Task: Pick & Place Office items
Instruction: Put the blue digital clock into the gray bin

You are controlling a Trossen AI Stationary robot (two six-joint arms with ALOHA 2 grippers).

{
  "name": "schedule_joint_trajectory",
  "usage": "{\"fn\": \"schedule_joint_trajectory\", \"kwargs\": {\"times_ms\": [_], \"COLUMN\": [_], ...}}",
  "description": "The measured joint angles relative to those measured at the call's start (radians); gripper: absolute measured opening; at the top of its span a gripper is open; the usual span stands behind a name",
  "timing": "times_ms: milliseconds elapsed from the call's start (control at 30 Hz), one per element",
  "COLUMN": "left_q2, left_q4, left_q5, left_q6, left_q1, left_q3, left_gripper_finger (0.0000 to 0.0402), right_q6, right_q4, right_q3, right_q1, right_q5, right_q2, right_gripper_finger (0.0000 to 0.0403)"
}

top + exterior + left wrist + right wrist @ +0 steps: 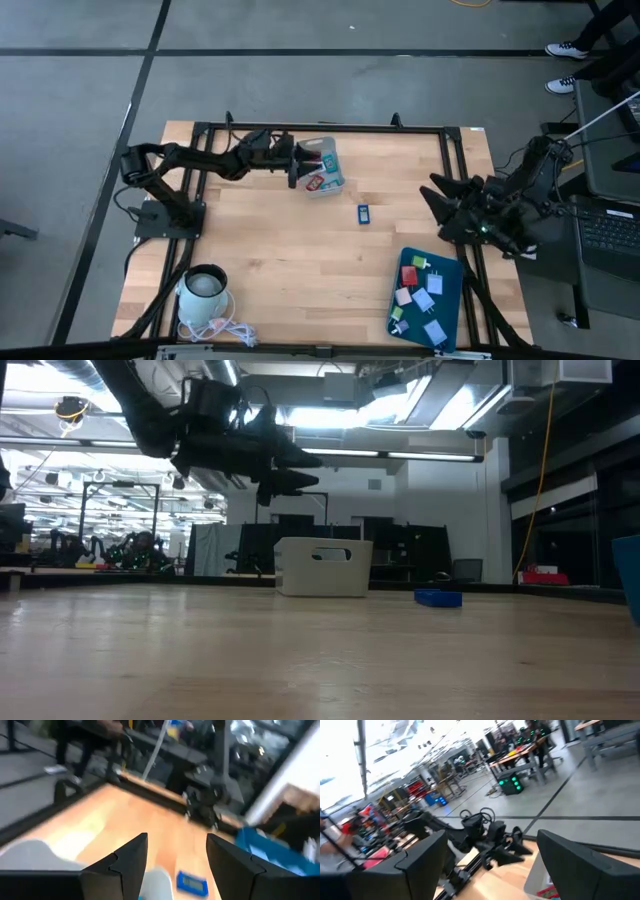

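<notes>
My left gripper [300,167] [177,840] is half open and raised over the near-left rim of the translucent grey bin [330,175] [322,567], which holds a few office items in teal and red. One blue item [364,212] [192,882] [438,598] lies flat on the wood right of the bin. Several more items, red, green, pink and light blue, lie on the dark-teal tray [452,300]. My right gripper [448,207] [492,840] is open and waits at the table's right edge, pointing toward the left arm.
A white mug [205,288] with a coiled white cable stands at the near-left corner. A black frame rail [320,127] runs around the table. Bare wood lies between the bin and the tray. A person's shoes [566,50] show beyond the far-right corner.
</notes>
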Motion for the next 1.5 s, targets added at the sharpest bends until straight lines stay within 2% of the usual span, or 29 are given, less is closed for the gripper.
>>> {"fn": "schedule_joint_trajectory", "kwargs": {"times_ms": [100,200,300,467,667,767,933,1067,1167,1300,1500], "left_q2": [-0.013,-0.028,-0.027,-0.008,-0.005,-0.007,-0.062,-0.171,-0.261,-0.369,-0.484], "left_q4": [-0.143,-0.442,-0.754,-1.022,-1.048,-1.049,-1.020,-0.951,-0.965,-1.017,-1.162], "left_q5": [0.140,0.234,0.252,0.164,-0.020,-0.103,-0.136,-0.214,-0.293,-0.370,-0.558], "left_q6": [0.101,0.287,0.467,0.607,0.578,0.457,0.240,0.176,0.151,0.145,0.128], "left_q1": [0.032,0.029,-0.002,-0.077,-0.163,-0.175,-0.169,-0.168,-0.155,-0.152,-0.221], "left_q3": [0.022,0.109,0.224,0.421,0.579,0.643,0.730,0.738,0.738,0.738,0.738], "left_gripper_finger": [0.0196,0.0196,0.0200,0.0219,0.0230,0.0230,0.0229,0.0222,0.0222,0.0221,0.0221], "right_q6": [0.000,-0.004,-0.008,-0.027,0.027,0.025,0.089,0.113,0.158,0.132,0.150], "right_q4": [0.000,-0.001,-0.003,-0.012,-0.012,-0.021,-0.019,-0.005,-0.011,-0.014,-0.015], "right_q3": [0.000,0.000,0.000,0.000,0.000,0.000,0.001,0.001,0.001,0.001,0.001], "right_q1": [-0.041,-0.074,-0.096,-0.111,-0.122,-0.122,-0.141,-0.184,-0.203,-0.218,-0.268], "right_q5": [0.000,0.000,0.000,-0.041,-0.060,-0.065,-0.052,-0.109,-0.152,-0.132,-0.114], "right_q2": [0.000,0.000,0.000,0.000,0.000,0.000,0.008,0.011,0.019,0.040,0.085], "right_gripper_finger": [0.0315,0.0315,0.0315,0.0315,0.0315,0.0315,0.0315,0.0315,0.0315,0.0315,0.0315]}}
